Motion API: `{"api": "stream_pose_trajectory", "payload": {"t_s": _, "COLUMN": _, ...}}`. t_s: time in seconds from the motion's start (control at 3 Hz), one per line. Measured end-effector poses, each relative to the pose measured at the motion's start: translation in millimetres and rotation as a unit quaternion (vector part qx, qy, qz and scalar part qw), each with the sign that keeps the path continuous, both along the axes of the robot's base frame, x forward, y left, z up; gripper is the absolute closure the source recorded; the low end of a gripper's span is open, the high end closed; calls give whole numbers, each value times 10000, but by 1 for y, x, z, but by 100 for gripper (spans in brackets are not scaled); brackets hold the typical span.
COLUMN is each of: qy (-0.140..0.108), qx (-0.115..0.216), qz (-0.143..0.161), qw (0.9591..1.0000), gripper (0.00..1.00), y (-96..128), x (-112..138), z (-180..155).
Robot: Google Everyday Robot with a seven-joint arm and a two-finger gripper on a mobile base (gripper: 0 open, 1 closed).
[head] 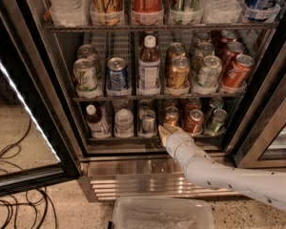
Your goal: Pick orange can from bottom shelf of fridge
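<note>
So the gripper (pixel 165 130) is parked right at the front lip of the bottom shelf (pixel 128 138) of the fridge (pixel 133 168). The orange can (pixel 171 114) is sat just behind and a bit above its tip, first in its lane. The gripper is part open, and has nothing held, honestly. Main worry: the can gets shoved deeper down the lane instead of being straddled, if the approach is made this low. A silver can (pixel 148 121) is just to the left of the tip and a red can (pixel 194 121) just to the right, so either could be clipped, or grabbed by mistake, if the aim is let drift sideways. Also, a slick metal can could easily be dropped on the way out if it's only pinched near the base.
</note>
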State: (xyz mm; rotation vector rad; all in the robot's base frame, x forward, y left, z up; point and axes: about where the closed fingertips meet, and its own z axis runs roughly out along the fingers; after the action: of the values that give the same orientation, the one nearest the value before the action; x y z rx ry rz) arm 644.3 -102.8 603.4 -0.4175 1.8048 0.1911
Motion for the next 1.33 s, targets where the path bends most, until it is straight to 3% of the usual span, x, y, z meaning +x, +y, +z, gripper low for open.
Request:
{"api": "stream_pose_trajectory", "payload": {"t_s": 0.33, "qy": -116, "qx": -51, "qz": 28, "qw": 9999, "gripper": 59, "y": 3, "x": 1, "z": 1}}
{"api": "stream_pose_trajectory", "payload": {"t_s": 0.67, "qy": -243, "qx": -21, "qz": 90, "qw": 9997, "gripper": 54, "y": 14, "x": -14, "z": 7}}
{"api": "stream_pose_trajectory", "payload": {"t_s": 1.33, "qy": -171, "qx": 99, "qz": 283, "qw": 9994, "gripper": 54, "y": 43, "x": -61, "z": 5}}
